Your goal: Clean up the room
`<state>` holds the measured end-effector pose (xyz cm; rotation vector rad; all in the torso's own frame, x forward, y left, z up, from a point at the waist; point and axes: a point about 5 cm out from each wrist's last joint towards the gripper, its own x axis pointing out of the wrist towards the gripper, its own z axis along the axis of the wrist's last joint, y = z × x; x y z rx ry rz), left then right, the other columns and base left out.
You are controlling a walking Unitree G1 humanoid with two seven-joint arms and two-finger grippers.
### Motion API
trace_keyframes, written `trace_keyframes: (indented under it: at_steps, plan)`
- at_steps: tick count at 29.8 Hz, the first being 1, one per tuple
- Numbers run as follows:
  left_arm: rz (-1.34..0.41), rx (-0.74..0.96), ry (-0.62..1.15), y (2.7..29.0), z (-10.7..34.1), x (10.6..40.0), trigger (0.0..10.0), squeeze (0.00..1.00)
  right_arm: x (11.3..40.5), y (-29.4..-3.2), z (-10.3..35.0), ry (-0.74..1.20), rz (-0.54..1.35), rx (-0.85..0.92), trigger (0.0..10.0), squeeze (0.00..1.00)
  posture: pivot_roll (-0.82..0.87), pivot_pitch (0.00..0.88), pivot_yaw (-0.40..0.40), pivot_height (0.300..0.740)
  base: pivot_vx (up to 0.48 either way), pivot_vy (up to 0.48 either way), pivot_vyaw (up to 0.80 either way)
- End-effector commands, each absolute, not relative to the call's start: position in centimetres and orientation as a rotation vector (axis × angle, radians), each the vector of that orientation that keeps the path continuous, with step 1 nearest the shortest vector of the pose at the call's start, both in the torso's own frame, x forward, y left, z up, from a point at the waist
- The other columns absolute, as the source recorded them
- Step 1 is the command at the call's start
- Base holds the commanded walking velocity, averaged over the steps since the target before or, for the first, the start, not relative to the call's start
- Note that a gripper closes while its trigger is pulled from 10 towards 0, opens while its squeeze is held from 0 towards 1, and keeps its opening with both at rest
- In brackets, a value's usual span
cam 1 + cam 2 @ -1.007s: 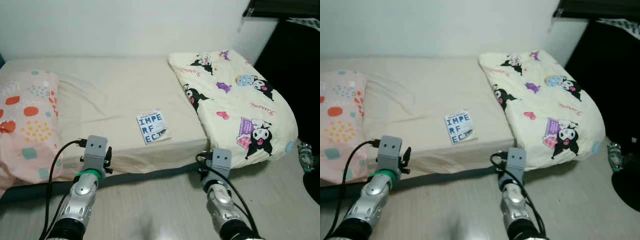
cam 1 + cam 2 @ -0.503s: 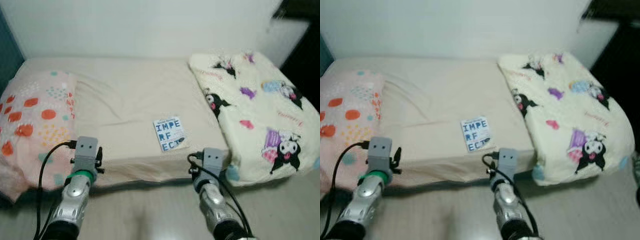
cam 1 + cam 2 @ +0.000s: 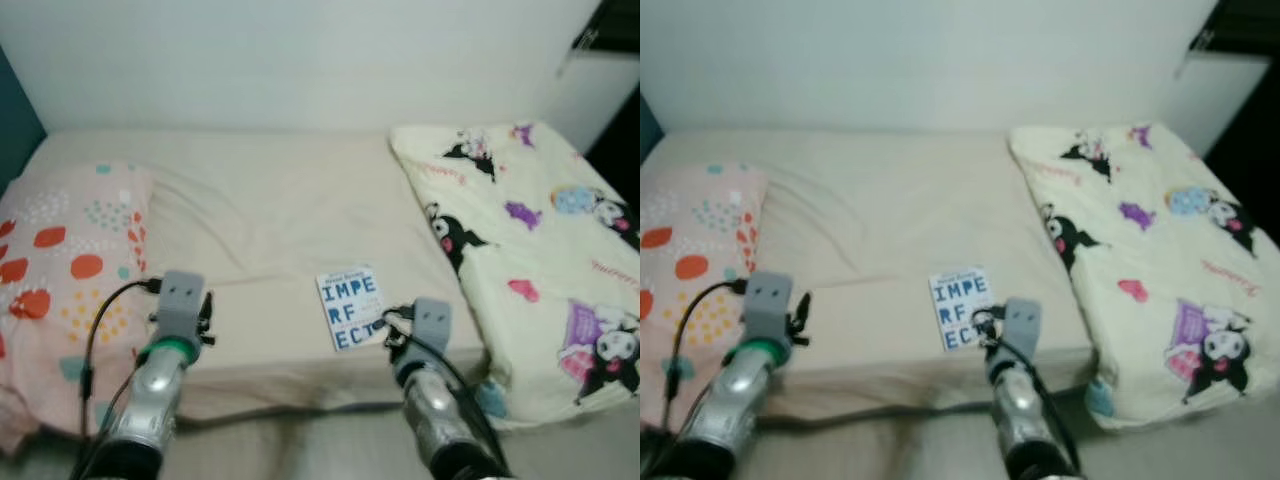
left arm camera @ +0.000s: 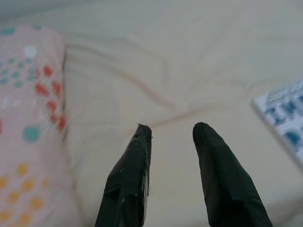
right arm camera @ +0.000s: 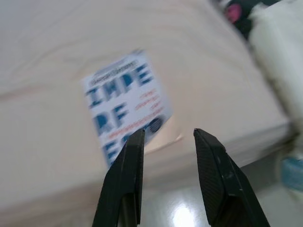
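A white book (image 3: pixel 349 309) with blue letters lies flat near the bed's (image 3: pixel 270 210) front edge, on smooth cream sheet with bare room around it. The right gripper (image 5: pixel 165 137) hangs just before it, fingers apart, holding nothing. The left gripper (image 4: pixel 173 135), likewise parted and bare, hovers near the dotted pink pillow (image 3: pixel 60 260). A soft cartoon-print quilt (image 3: pixel 540 250) covers the bed's right end.

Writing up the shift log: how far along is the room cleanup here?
Nothing looks tidied yet. The book lies on the bed near its front edge. The right end effector is open, aimed at the book's near edge but not touching it; the left end effector is open over bare sheet. Still left: picking the book up.
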<state>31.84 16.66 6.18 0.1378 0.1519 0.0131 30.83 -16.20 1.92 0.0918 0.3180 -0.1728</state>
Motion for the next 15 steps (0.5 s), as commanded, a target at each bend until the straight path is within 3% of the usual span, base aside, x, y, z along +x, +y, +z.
trace_keyframes:
  at_steps: [1,15]
  plan:
    - [0.046,0.152,0.178,17.61,5.39,31.18,10.0,0.00,30.48,-15.77,1.43,0.340,-0.167,0.115,10.0,0.00,0.10,0.000,0.021,0.740,0.000,0.000,0.00]
    - [0.075,0.146,0.182,17.50,5.18,31.09,10.0,0.00,30.73,-15.57,1.74,0.327,-0.120,0.081,10.0,0.00,0.09,0.000,0.008,0.740,0.000,0.000,0.00]
